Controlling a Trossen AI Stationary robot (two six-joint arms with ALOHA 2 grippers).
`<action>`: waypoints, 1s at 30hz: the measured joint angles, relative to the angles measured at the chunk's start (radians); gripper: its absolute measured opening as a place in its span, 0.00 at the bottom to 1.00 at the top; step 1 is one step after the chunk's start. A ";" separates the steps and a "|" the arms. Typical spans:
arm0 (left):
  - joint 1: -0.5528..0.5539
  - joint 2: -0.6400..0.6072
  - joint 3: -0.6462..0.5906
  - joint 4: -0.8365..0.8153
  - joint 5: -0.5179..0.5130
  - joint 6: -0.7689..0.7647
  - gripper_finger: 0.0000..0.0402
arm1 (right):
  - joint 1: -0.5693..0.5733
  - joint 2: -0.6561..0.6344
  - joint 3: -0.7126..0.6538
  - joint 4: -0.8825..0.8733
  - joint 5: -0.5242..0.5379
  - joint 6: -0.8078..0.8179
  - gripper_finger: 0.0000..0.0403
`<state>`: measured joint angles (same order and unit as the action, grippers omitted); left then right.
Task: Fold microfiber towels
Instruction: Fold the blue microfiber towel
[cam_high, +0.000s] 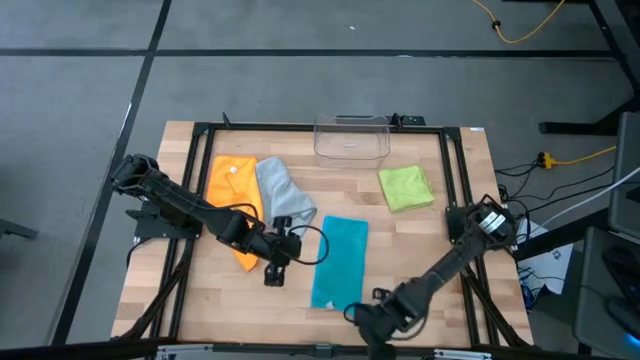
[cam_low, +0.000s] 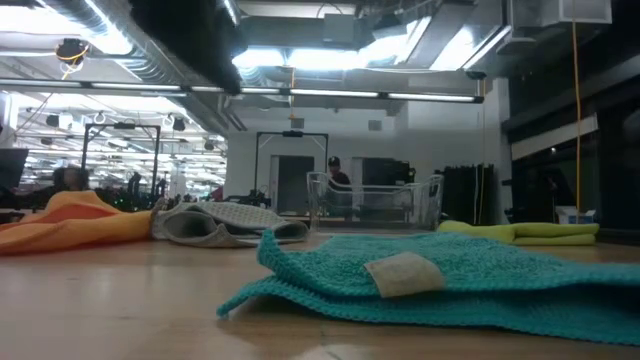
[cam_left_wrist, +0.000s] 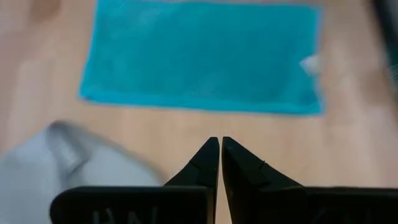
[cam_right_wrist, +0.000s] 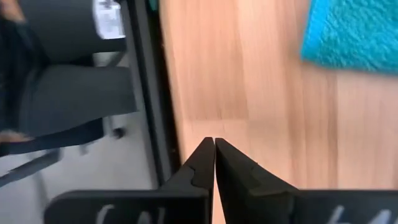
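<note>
The teal towel (cam_high: 339, 262) lay flat and folded into a long rectangle near the middle of the wooden desk (cam_high: 420, 250), between the two arms. The left gripper (cam_high: 276, 270) hovered just beside the towel's left long edge, clenched on nothing, its fingers (cam_left_wrist: 208, 163) pressed tip to tip in the left wrist view. The right gripper (cam_high: 372, 318) sat past the towel's near end, close to the desk's front edge, likewise clenched and empty (its wrist camera saw a corner of teal cloth (cam_right_wrist: 354, 34) and bare wood).

The grey towel (cam_high: 281, 194) lay crumpled beside the orange towel (cam_high: 233, 195) at the left, with the left arm reaching across the orange one. The lime green towel (cam_high: 405, 187) rested folded at the right, well apart from both grippers. A clear plastic bin (cam_high: 351, 137) stood at the far edge.

The low view showed a pale label (cam_low: 403, 273) on the teal towel's top and one end lifting a little off the wood. The right wrist view showed the black frame rail (cam_right_wrist: 146, 93) at the desk's edge and the floor below.

Bare wood lay open between the teal and green towels and along the front right.
</note>
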<state>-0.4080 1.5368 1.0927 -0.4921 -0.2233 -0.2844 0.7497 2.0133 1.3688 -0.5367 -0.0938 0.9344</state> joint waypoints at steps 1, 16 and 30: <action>0.000 0.000 0.000 0.030 0.014 0.005 0.03 | 0.015 -0.004 0.000 -0.023 0.035 0.000 0.04; 0.000 0.012 0.000 0.210 0.009 -0.047 0.12 | 0.167 -0.154 -0.091 -0.295 0.467 0.003 0.05; 0.069 0.035 0.000 0.189 0.007 0.105 0.48 | 0.154 -0.184 -0.176 -0.118 0.494 0.014 0.05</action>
<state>-0.3387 1.5719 1.0927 -0.3027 -0.2162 -0.1792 0.9041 1.8290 1.1931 -0.6544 0.4005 0.9488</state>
